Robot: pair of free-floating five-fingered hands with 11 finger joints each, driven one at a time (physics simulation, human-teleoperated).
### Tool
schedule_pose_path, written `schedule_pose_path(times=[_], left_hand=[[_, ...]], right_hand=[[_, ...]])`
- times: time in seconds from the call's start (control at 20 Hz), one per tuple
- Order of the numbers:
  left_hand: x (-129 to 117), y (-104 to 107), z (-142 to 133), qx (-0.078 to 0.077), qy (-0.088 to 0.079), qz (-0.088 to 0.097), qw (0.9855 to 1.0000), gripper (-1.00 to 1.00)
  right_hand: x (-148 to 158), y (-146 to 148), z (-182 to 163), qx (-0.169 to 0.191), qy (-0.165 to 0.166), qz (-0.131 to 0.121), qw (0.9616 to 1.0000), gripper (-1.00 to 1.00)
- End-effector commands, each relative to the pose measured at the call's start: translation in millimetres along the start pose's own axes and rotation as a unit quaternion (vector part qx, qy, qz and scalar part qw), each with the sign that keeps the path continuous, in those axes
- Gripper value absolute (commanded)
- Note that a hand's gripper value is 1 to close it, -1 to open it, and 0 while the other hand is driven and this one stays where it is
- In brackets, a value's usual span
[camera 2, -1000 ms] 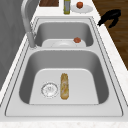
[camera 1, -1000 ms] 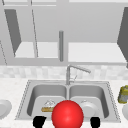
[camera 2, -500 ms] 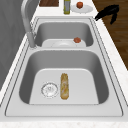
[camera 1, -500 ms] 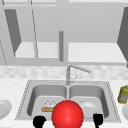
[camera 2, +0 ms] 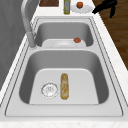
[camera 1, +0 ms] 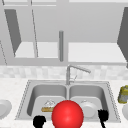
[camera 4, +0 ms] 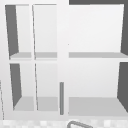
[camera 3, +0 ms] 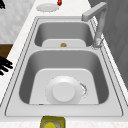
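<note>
Gleaming steel double sink (camera 1: 30, 86) sits in a pale speckled countertop (camera 1: 10, 85).

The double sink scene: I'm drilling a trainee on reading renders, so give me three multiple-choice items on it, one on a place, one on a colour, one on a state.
1. Where does the bread roll lie?
A. in the left basin, beside the drain
B. on the counter
C. on the white plate

2. What colour is the big ball at the sink's front edge?
A. green
B. red
C. white

3. How does the white plate in the right basin lie?
A. standing on edge
B. leaning on the faucet
C. flat on the basin floor

Answers: 1 A, the left side view shows the roll next to the drain. 2 B, it is plainly red in the front view. 3 C, the right side view shows it lying flat on the basin floor.
</note>
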Motion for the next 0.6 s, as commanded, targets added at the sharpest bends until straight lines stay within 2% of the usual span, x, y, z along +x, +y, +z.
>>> schedule_pose_path(times=[0.0,0.3,0.55], left_hand=[[0,0,0,0.0,0.0,0.0,1.0,0.0],[0,0,0,0.001,0.0,-0.001,1.0,0.0],[0,0,0,0.001,0.001,-0.001,1.0,0.0]], right_hand=[[-25,-2,-8,0.033,-0.003,0.004,0.9994,-1.0],[-60,-6,-18,0.062,-0.002,0.012,0.998,-1.0],[-93,-20,-20,0.092,-0.004,0.007,0.9958,-1.0]])
